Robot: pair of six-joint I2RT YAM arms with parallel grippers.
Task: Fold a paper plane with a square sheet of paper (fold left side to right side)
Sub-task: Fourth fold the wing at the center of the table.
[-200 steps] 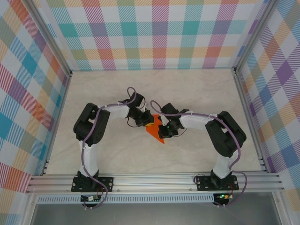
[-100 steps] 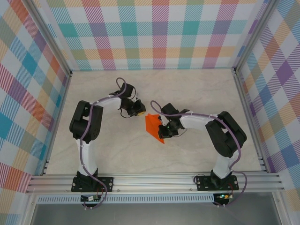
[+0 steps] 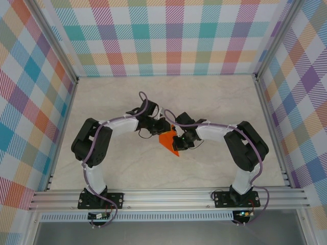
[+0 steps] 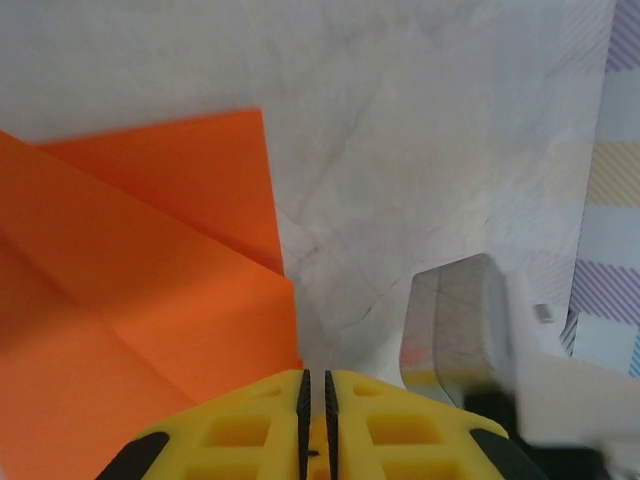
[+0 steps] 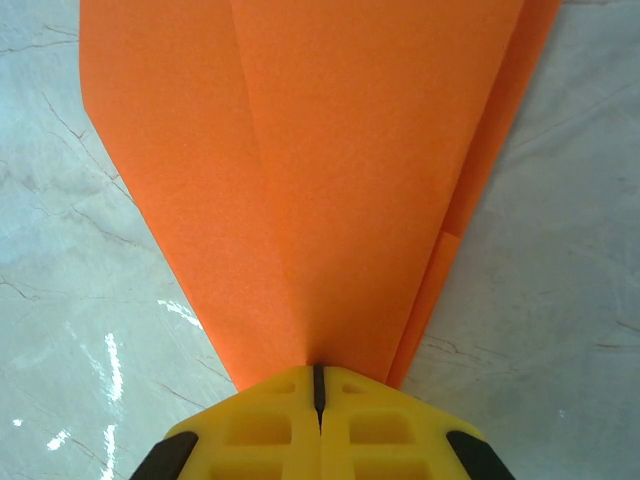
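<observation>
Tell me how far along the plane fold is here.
Done: the paper is already creased into a layered, tapering shape. In hand: the right gripper is shut on its narrow end; the left gripper, slightly open, sits at its edge. Left: probably narrowing it further; it looks wider than a finished dart.

Crowded at mid-table: left gripper (image 3: 157,128) and right gripper (image 3: 179,139) tip to tip over folded orange paper (image 3: 167,142), with the right one clamped on the paper's point. Clear space in the near middle, framed by both arms arching in from the sides. Open marble-patterned tabletop (image 3: 214,97) beyond the grippers, clear back to the plaid back wall (image 3: 173,41) and into both far corners. Hemmed on either flank by plaid side walls (image 3: 30,102). Near edge closed off by the aluminium rail (image 3: 168,196) carrying the arm bases.
</observation>
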